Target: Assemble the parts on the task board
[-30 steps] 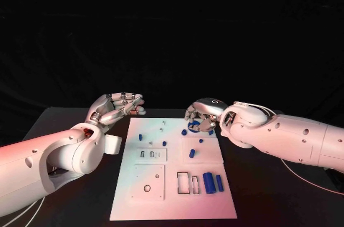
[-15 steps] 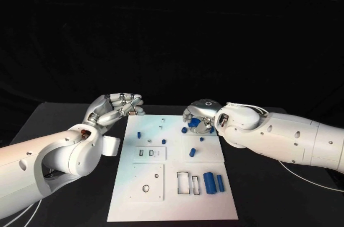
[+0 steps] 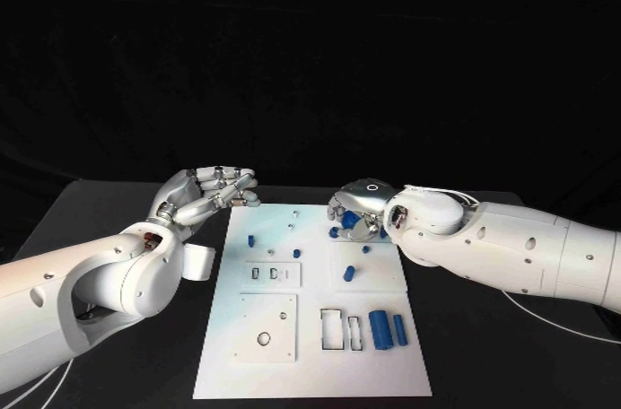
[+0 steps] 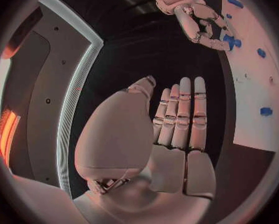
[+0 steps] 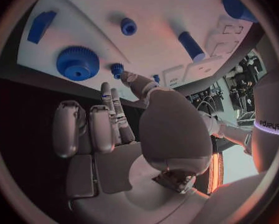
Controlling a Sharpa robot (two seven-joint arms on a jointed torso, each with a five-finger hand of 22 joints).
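Picking looks to be the step in hand: from the head view, the right hand [image 3: 359,213] hangs low over the far right corner of the white board [image 3: 310,373], where several small blue parts cluster, while the left hand [image 3: 207,196] is raised beside the board's far left corner on the bench [image 3: 117,212], touching nothing. More blue parts lie across the board, among them a long blue cylinder [image 3: 380,326] near the front right beside the rectangular slots. From the left wrist view, the left hand [image 4: 176,134] has its fingers straight, side by side and empty, with the board's edge [image 4: 251,119] just beside it. From the right wrist view, the right hand [image 5: 114,129] has its fingers stretched toward a small blue gear [image 5: 117,68], one fingertip just at it; whether it truly touches I cannot tell, and nothing is gripped. A large blue gear [image 5: 77,63] lies close by, and a blue peg [image 5: 191,45] further along. I judge the next move needs a neat pinch on that small gear without nudging its neighbours.
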